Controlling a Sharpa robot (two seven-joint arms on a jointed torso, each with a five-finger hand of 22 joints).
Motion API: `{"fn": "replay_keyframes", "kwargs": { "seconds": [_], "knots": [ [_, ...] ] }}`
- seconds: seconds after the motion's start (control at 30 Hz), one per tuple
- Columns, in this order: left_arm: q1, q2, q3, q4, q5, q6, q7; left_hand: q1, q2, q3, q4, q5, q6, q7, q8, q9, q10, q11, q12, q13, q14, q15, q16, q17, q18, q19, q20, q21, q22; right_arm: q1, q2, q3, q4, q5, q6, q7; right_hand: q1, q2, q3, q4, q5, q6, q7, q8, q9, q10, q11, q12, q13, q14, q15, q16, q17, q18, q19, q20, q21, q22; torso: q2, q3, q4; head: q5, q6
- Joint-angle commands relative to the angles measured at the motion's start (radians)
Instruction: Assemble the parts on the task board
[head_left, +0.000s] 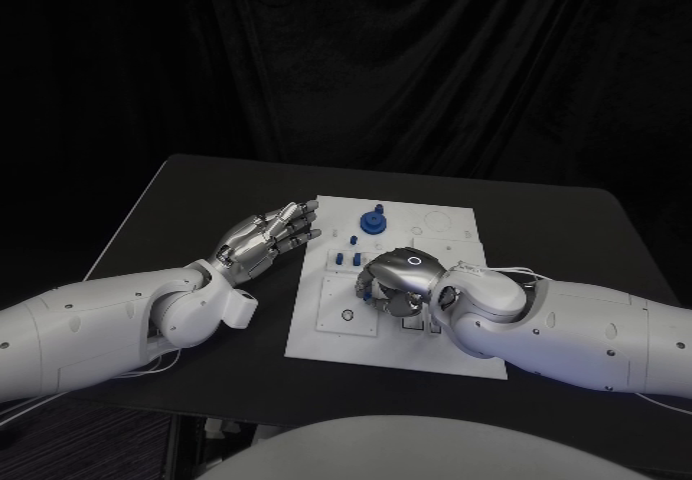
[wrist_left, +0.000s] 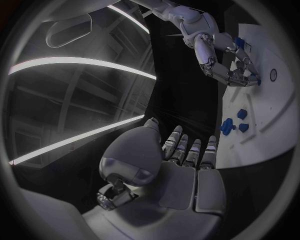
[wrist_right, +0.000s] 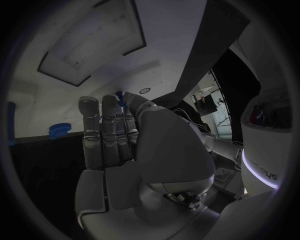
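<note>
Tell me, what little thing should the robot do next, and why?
Probably lift the right hand a little. It is low over the middle of the task board, hiding whatever is under its fingers. I cannot tell if it holds a part. The left hand waits beside the board, holding nothing.

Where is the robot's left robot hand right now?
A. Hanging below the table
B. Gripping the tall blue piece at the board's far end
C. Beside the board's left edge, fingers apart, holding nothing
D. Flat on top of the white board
C: in the head view the left robot hand sits beside the white board, fingers apart, holding nothing.
</note>
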Motion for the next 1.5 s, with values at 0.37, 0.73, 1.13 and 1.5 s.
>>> {"fn": "replay_keyframes", "kwargs": {
  "seconds": [0.37,0.73,1.13,1.5],
  "knots": [
    [-0.003,0.002,0.001,0.002,0.005,0.013,0.067,0.010,0.001,0.008,-0.001,0.007,-0.002,0.006,0.004,0.000,0.000,0.006,-0.004,0.000,-0.002,0.008,0.005,0.001,0.011,0.005,0.006,0.004,-0.001,-0.005,-0.004,0.000,0.003,-0.008,0.052,-0.044,-0.059,-0.042,-0.033,0.051,-0.104,-0.257,0.004,-0.164,-0.089,-0.271,0.068,-0.085,-0.012,-0.066,0.056,-0.038,-0.021,0.009,-0.100,0.046,-0.187,0.019,0.000,0.0000,-0.0003,-0.002,0.000],
    [-0.003,0.002,0.001,0.001,0.005,0.013,0.063,0.013,0.001,0.014,-0.002,0.011,0.001,0.007,0.005,0.000,0.000,0.008,-0.005,0.000,-0.003,0.009,0.005,0.001,0.011,0.005,0.008,0.005,-0.001,-0.005,-0.002,0.000,-0.004,-0.007,0.066,-0.051,-0.046,-0.034,-0.063,0.056,-0.106,-0.264,-0.001,-0.182,-0.122,-0.373,0.080,-0.067,0.001,-0.084,0.066,-0.029,-0.019,0.019,-0.113,0.062,-0.234,0.010,0.000,-0.0001,-0.0002,-0.004,0.000],
    [-0.004,-0.006,0.001,0.005,0.005,0.001,0.061,0.018,0.000,0.021,-0.002,0.018,0.008,0.008,0.007,0.002,0.000,0.009,-0.002,0.000,-0.002,0.010,0.007,0.002,0.011,0.006,0.009,0.005,-0.001,0.042,-0.099,0.001,0.060,0.038,0.015,-0.052,-0.007,-0.014,-0.054,0.041,-0.042,-0.199,0.012,-0.164,-0.144,-0.346,0.071,-0.005,0.011,-0.079,0.057,-0.018,-0.023,0.016,-0.084,0.055,-0.203,0.029,-0.001,0.0005,-0.0005,-0.006,0.000],
    [-0.004,-0.006,0.001,0.007,0.038,-0.008,0.056,0.022,-0.002,0.024,-0.002,0.019,0.016,0.008,0.010,0.003,0.003,0.009,0.004,0.001,0.000,0.010,0.010,0.002,0.012,0.005,0.009,0.005,-0.003,0.170,-0.257,-0.001,0.156,0.166,0.065,-0.107,-0.022,-0.011,-0.014,0.061,-0.021,-0.070,0.008,-0.133,-0.163,-0.274,0.064,-0.009,-0.023,-0.057,0.050,-0.003,-0.027,0.006,-0.044,0.047,-0.140,0.048,-0.004,-0.0024,-0.0003,-0.020,0.000]
  ]
}}
